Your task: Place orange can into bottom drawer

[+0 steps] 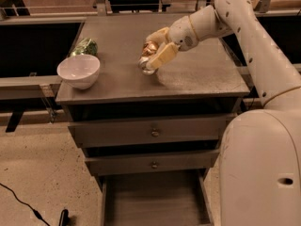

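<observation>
The orange can (148,55) is tilted, resting on the grey cabinet top (197,74) near its middle. My gripper (155,51) reaches in from the right, and its cream fingers (162,55) are closing on the orange can. The bottom drawer (153,199) is pulled open at the bottom of the camera view, with a plain grey floor and nothing in it.
A white bowl (78,70) stands at the front left of the top, with a green shiny snack bag (84,47) behind it. Two upper drawers (150,132) with round knobs are shut. My white arm and base (263,164) fill the right side. A black cable (28,206) lies on the floor.
</observation>
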`<state>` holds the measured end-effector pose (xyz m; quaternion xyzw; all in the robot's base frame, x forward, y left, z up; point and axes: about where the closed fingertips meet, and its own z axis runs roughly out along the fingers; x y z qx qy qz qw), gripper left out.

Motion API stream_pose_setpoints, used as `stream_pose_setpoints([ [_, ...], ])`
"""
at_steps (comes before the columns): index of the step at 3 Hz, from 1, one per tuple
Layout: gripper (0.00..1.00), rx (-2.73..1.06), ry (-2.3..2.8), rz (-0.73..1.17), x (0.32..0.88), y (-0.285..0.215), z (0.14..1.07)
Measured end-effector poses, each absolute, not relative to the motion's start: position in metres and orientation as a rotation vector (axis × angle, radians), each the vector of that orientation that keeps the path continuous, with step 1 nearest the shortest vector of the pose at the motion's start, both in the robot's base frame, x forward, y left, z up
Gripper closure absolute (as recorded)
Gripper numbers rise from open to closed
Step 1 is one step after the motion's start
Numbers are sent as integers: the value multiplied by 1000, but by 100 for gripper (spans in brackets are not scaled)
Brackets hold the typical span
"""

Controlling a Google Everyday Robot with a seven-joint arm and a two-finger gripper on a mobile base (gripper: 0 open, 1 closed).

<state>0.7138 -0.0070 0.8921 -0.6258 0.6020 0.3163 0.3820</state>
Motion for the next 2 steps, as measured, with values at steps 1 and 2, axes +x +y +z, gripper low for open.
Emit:
stream_pose_setpoints([
  [1, 95, -1664, 1381, 840, 656, -41, 939],
  [2, 100, -1678, 1432, 686, 587, -96, 983],
])
